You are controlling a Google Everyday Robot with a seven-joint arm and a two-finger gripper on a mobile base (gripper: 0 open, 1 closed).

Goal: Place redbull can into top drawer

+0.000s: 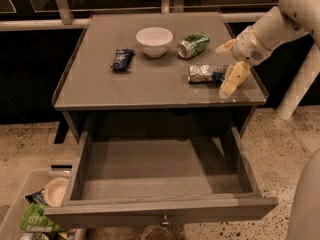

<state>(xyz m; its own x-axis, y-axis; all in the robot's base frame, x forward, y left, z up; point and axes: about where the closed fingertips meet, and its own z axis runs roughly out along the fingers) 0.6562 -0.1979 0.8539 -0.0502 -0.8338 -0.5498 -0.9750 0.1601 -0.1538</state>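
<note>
The redbull can (pixel 204 73), silver and dented with blue and red marks, lies on its side on the right part of the grey table top (pixel 150 84). My gripper (pixel 228 64) is open just to the right of the can's end. One cream finger (pixel 234 79) is on the near side of that end and the other sits on the far side. It holds nothing. The top drawer (pixel 160 210) is pulled fully out below the table. Nothing lies inside it, and its small knob shows at the bottom front.
A white bowl (pixel 154 40), a green can (pixel 192 44) on its side and a small dark blue packet (pixel 122 59) lie on the table. A bin with trash (pixel 37 209) stands on the floor at the lower left. A white post (pixel 300 84) stands at the right.
</note>
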